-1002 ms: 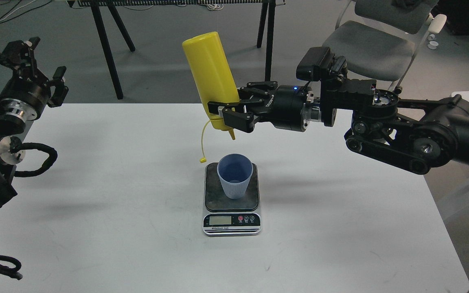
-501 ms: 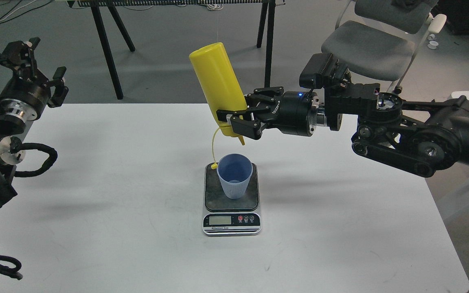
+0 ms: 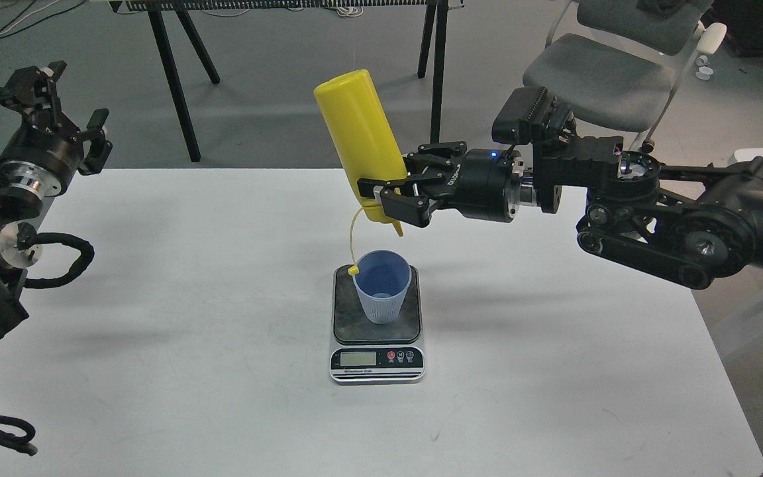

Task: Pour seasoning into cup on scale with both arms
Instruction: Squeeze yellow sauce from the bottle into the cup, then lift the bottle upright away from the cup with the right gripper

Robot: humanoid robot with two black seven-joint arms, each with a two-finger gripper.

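The yellow seasoning bottle (image 3: pixel 355 136) is held upside down, tilted, with its cone nozzle pointing down just above the cup's far rim. Its thin cap stick hangs down to the cup's left rim. My right gripper (image 3: pixel 391 195) is shut on the bottle's lower end near the nozzle. The light-blue ribbed cup (image 3: pixel 381 285) stands upright on the dark plate of the scale (image 3: pixel 376 361) at mid-table. My left gripper (image 3: pixel 57 99) is open and empty, raised at the far left, well away from the cup.
The white table (image 3: pixel 189 371) ends at a front edge and a right edge near the right arm. Black stand legs (image 3: pixel 173 79) and a grey chair (image 3: pixel 600 73) stand behind the table. Black cables (image 3: pixel 57 258) hang at the left arm.
My right gripper has carried the bottle to the right and slightly down, bringing the nozzle over the cup. The cap stick's end now reaches the cup's left rim. The left arm has not moved.
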